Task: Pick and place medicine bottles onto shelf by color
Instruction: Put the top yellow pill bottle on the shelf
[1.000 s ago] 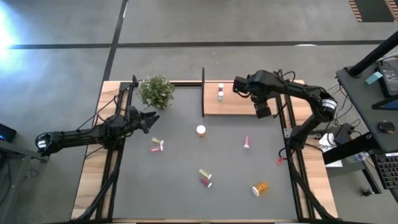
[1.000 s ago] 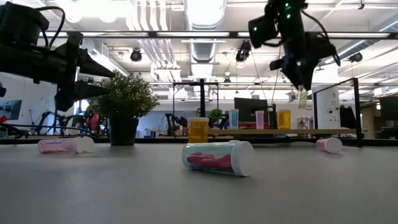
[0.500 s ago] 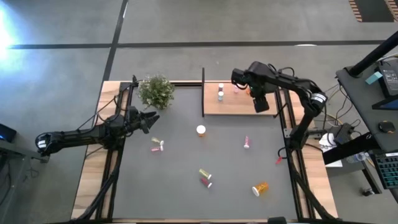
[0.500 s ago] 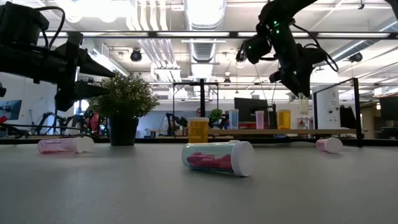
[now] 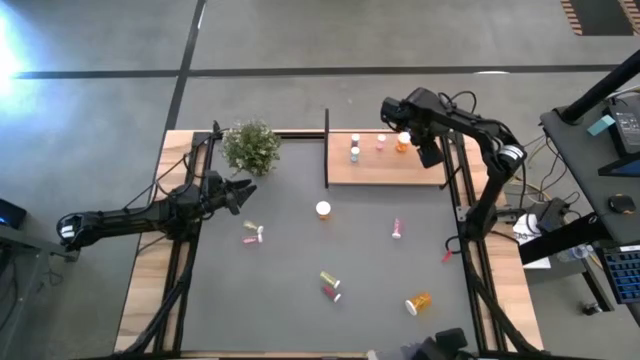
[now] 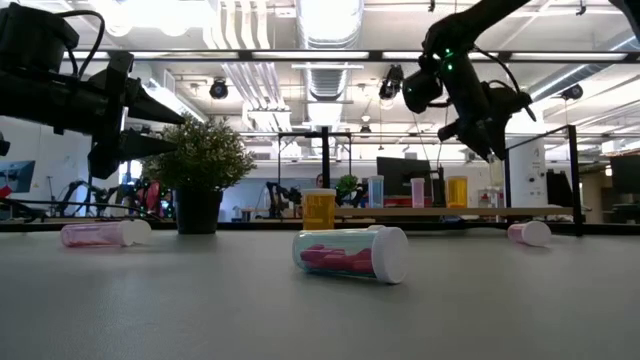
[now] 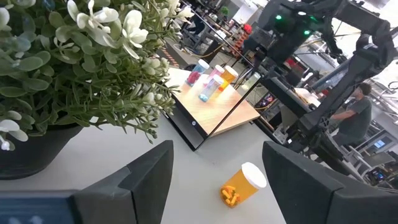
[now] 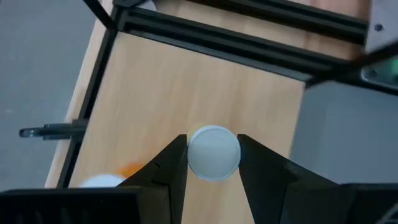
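Note:
My right gripper (image 5: pixel 430 155) (image 8: pixel 213 180) stands over the right part of the light wooden shelf (image 5: pixel 375 172), shut on a white-capped bottle (image 8: pixel 213 152). The gripper hides that bottle in the high view. On the shelf stand two blue bottles (image 5: pixel 354 148), a pink one (image 5: pixel 380 142) and an orange one (image 5: pixel 402 142). My left gripper (image 5: pixel 245 192) (image 7: pixel 217 180) is open and empty beside the plant (image 5: pixel 251 145). Several bottles lie on the dark tabletop, among them an orange one (image 5: pixel 322 209). My right gripper pinches the bottle's white cap (image 8: pixel 189 155) between its two fingers, one on each side. The fingers come from above and point down at the shelf board (image 8: pixel 186 81). I cannot tell whether the bottle's base stands on the board.
On the tabletop lie pink bottles (image 5: pixel 253 233) (image 5: pixel 397 229), a yellow-green and a pink one (image 5: pixel 330 285), and an orange one (image 5: pixel 418 301). A black post (image 5: pixel 326 148) bounds the shelf's left side. The plant stands at the far left.
My right gripper has carried the bottle toward the table's far edge, from the shelf's near edge to over the board, and a little down. The pink and orange bottles on the shelf have come out from under the arm.

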